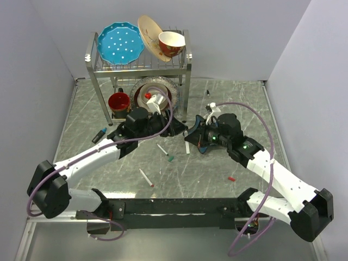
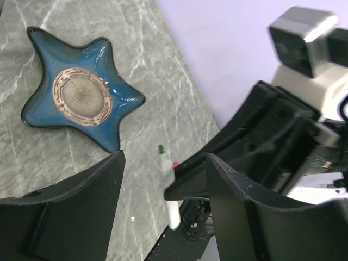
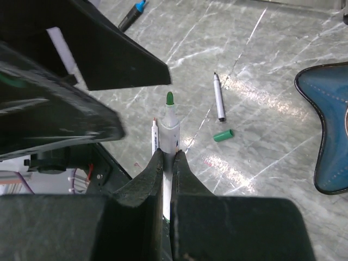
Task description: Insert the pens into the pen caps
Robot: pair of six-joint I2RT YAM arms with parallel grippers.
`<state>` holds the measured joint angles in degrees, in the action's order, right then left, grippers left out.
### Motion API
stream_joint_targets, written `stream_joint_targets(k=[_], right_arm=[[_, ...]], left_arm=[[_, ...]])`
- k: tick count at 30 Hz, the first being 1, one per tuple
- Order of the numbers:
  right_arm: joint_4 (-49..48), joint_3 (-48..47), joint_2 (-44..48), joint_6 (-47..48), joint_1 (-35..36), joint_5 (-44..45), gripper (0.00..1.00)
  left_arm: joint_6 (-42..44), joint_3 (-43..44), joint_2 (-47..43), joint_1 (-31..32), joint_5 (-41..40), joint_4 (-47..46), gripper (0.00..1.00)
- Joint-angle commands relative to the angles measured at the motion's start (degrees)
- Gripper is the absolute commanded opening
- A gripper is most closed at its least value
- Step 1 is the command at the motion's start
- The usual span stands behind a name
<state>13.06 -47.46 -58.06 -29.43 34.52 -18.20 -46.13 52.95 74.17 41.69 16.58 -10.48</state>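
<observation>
My right gripper point(image 3: 168, 154) is shut on a white pen with a green tip point(image 3: 169, 117), which sticks out past its fingertips. In the top view this pen point(image 1: 187, 146) hangs at mid-table in the right gripper point(image 1: 190, 140). My left gripper point(image 2: 163, 163) is open, its fingers point(image 2: 87, 201) standing either side of the same pen point(image 2: 169, 187) without touching it. On the table lie a green cap point(image 3: 223, 135), a black-tipped pen point(image 3: 218, 98), a red-tipped pen point(image 1: 145, 177), a red cap point(image 1: 231, 178) and a dark marker with a blue end point(image 1: 99, 135).
A blue star-shaped dish point(image 2: 76, 92) lies on the table just beyond the grippers. A metal dish rack point(image 1: 138, 62) with plates, a bowl and a red mug point(image 1: 119, 101) stands at the back. A small black pen point(image 1: 208, 93) cap lies near the rack's right leg.
</observation>
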Motion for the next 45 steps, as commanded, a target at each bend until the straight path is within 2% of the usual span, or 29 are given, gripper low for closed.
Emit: stream_joint_targets(k=[1,4,6,15,16,17,19,22,24,26,28,34,37,42,43,45], right_arm=[[-3.1,-0.5,0.9,-1.2,1.0,0.7,0.00],[-3.2,-0.4,0.9,-1.5,1.2,1.5,0.00],[-3.7,-0.2,1.3,-1.8,1.2,1.9,0.00],[-5.2,-0.1,0.3,-2.6,1.3,2.9,0.00],[-5.4,0.1,0.2,-2.8,1.4,2.9,0.00],[-5.7,0.2,0.0,-3.0,1.3,2.8,0.00],[-5.8,0.3,-0.4,-3.0,1.4,2.4,0.00],[-6.4,0.9,-0.9,-2.5,1.4,0.8,0.00],[-7.3,1.4,-0.6,-2.5,1.4,0.4,0.06],[-7.2,1.8,-0.2,-2.4,1.4,0.3,0.20],[-7.1,2.7,0.5,-1.8,1.4,0.0,0.30],[-8.8,8.3,4.2,-1.0,1.2,-1.9,0.46],[-9.6,8.9,4.4,-1.1,1.2,-3.9,0.46],[-13.0,11.0,6.3,-3.1,1.3,-6.2,0.33],[-14.8,11.4,6.5,-3.4,1.3,-6.6,0.28],[-16.8,12.2,6.5,-4.6,1.2,-7.4,0.27]], left_arm=[[0.5,1.7,1.0,0.1,-1.0,-1.6,0.65],[0.2,1.3,1.7,0.1,-1.5,-2.1,0.63],[0.2,1.6,2.5,0.1,-0.7,-2.3,0.57],[-1.6,1.4,4.4,0.5,2.3,-2.6,0.50],[-1.6,1.5,4.6,0.5,2.5,-2.5,0.47],[-1.5,1.5,4.8,0.5,2.6,-2.4,0.38],[-1.8,1.5,4.9,0.6,3.3,-2.7,0.30],[-2.0,1.8,5.4,0.6,4.7,-3.9,0.10],[-2.2,2.4,5.7,0.6,6.2,-4.1,0.01],[-2.4,2.7,5.8,0.6,6.8,-4.3,0.01],[-2.3,2.9,5.5,0.6,6.8,-3.9,0.01],[-1.5,4.5,4.3,0.5,5.5,-2.6,0.01],[-1.9,4.0,3.6,0.5,5.4,-3.6,0.01],[-2.6,2.9,3.2,0.5,5.5,-4.5,0.01],[-2.6,2.8,3.2,0.5,5.6,-4.5,0.01],[-2.9,2.5,2.9,0.5,5.7,-4.7,0.01]])
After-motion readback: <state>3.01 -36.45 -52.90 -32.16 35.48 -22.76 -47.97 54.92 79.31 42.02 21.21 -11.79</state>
